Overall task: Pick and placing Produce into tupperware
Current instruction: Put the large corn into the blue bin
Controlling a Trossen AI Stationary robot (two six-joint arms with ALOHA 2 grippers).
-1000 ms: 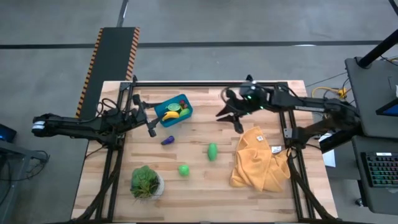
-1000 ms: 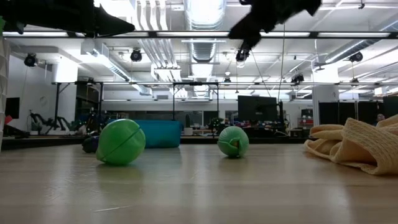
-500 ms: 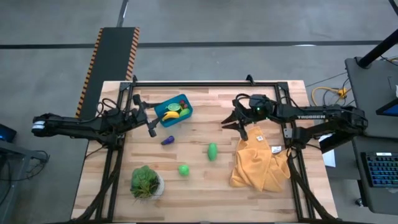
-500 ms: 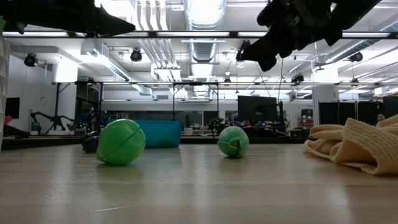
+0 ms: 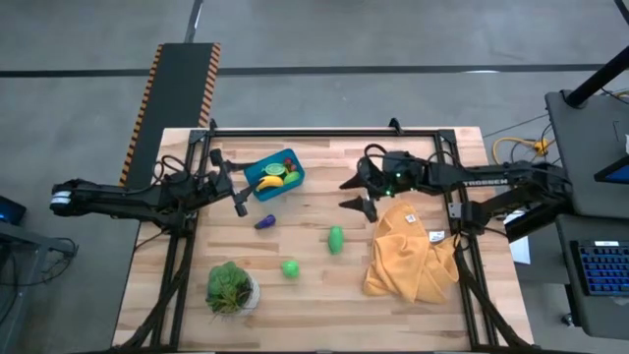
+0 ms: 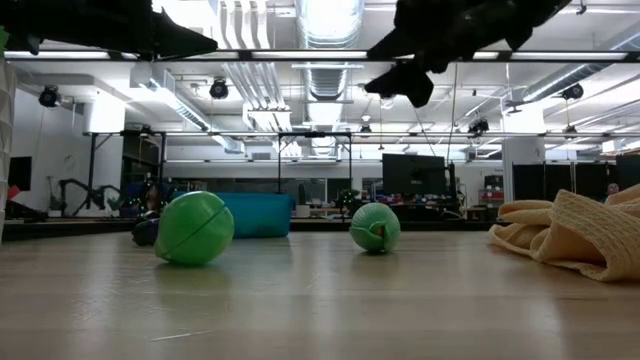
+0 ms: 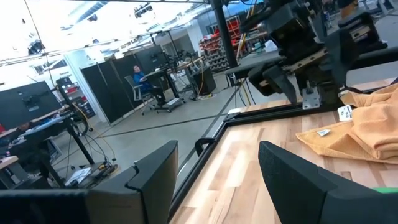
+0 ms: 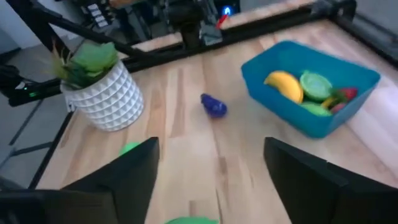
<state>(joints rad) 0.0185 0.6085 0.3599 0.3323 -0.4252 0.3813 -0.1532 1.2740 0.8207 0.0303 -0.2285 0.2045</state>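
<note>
High view: tupperware [image 5: 278, 174] long axis runs diagonally, banana [image 5: 269, 182] lying along it.

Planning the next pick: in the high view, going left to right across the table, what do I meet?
Potted plant → eggplant → tupperware → round green piece → oval green piece → right gripper → yellow cloth.

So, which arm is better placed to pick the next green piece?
Probably the right: the right gripper hangs open up behind the oval green piece. The left gripper waits open beside the tupperware, farther away.
</note>
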